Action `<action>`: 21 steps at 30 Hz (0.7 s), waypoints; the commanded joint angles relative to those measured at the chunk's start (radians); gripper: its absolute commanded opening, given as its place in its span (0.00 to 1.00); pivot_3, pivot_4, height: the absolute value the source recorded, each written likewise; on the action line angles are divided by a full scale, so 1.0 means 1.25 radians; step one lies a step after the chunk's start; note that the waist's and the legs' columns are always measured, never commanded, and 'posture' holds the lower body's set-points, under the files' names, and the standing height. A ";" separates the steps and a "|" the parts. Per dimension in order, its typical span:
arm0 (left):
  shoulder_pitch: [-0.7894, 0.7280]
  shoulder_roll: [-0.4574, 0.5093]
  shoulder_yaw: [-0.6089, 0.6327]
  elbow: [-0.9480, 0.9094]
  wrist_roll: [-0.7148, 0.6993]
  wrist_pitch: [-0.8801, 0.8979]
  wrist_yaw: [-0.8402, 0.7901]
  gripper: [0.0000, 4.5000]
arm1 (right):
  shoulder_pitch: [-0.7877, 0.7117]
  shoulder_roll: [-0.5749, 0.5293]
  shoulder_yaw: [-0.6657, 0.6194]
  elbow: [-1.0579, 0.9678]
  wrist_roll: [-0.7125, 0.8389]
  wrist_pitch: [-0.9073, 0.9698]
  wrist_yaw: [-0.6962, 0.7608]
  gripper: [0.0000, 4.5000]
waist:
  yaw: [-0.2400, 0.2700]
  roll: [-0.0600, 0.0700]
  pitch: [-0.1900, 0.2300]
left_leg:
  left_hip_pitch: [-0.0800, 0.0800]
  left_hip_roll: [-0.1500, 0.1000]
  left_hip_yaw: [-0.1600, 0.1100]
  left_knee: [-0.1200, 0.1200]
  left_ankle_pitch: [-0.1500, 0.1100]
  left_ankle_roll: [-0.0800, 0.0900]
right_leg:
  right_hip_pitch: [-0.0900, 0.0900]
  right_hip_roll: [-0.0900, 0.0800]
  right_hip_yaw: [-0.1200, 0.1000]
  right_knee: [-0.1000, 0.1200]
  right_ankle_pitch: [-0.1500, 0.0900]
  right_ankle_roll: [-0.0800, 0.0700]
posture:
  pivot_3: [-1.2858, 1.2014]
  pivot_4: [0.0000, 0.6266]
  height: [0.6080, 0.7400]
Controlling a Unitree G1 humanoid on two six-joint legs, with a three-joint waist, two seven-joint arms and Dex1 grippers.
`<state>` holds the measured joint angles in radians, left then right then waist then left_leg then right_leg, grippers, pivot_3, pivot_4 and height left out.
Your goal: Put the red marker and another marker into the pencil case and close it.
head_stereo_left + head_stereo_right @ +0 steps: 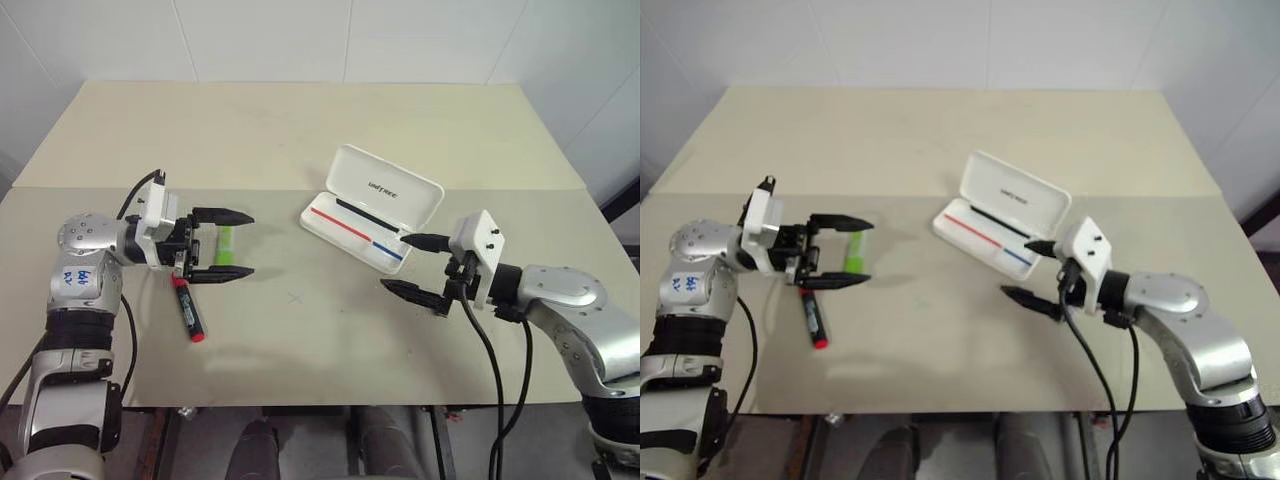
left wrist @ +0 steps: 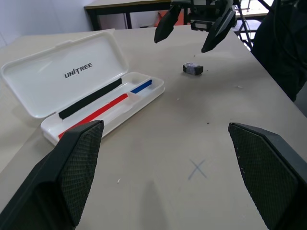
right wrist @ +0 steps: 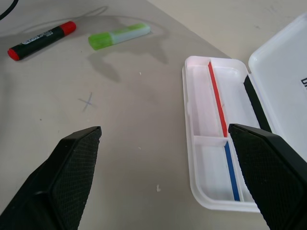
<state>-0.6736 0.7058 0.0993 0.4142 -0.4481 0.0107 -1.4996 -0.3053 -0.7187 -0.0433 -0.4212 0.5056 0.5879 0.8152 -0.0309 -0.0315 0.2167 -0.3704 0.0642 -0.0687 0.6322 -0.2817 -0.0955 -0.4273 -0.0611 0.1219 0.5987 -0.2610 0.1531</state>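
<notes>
The white pencil case [image 1: 385, 187] lies open at the table's centre right, lid tipped back, with a red-and-blue stripe in its tray [image 3: 207, 139]. The red marker [image 1: 188, 312], dark-barrelled, lies on the table at the left. Just beyond it lies the other marker [image 1: 227, 243], a short light-green highlighter. My left gripper [image 1: 250, 244] hovers open above both markers, pointing right toward the case, with nothing between its fingers. My right gripper [image 1: 393, 262] hangs open and empty just in front of the case's near right corner, pointing left.
A small dark block [image 2: 193, 68] sits on the table by the right gripper. A faint X mark [image 1: 294, 297] lies between the two grippers. The table's front edge [image 1: 320, 404] runs close below both arms; white walls stand behind it.
</notes>
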 commanded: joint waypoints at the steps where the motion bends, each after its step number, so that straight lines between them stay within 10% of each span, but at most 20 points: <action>1: -0.032 0.015 0.015 0.008 -0.007 -0.007 -0.019 0.99 | -0.011 0.012 0.001 -0.025 -0.003 -0.010 -0.015 1.00 | 0.000 0.000 0.000 | 0.000 0.000 0.000 0.000 0.000 0.000 | 0.000 0.000 0.000 0.000 0.000 0.000 | 0.52 0.24 1.00; 21: 0.028 0.042 0.062 -0.041 -0.072 0.029 -0.024 0.99 | -0.189 0.025 0.171 0.121 -0.104 0.200 -0.088 1.00 | -0.008 0.000 0.000 | 0.000 0.000 0.000 0.000 0.000 0.000 | -0.001 0.000 0.000 0.001 -0.001 -0.001 | 0.52 0.24 1.00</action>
<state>-0.6326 0.7453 0.1482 0.3939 -0.5115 0.0538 -1.5003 -0.5148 -0.6767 0.1687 -0.2888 0.3992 0.8419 0.7046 -0.0409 -0.0315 0.2167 -0.3707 0.0646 -0.0688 0.6323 -0.2817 -0.0954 -0.4284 -0.0611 0.1215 0.5997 -0.2616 0.1518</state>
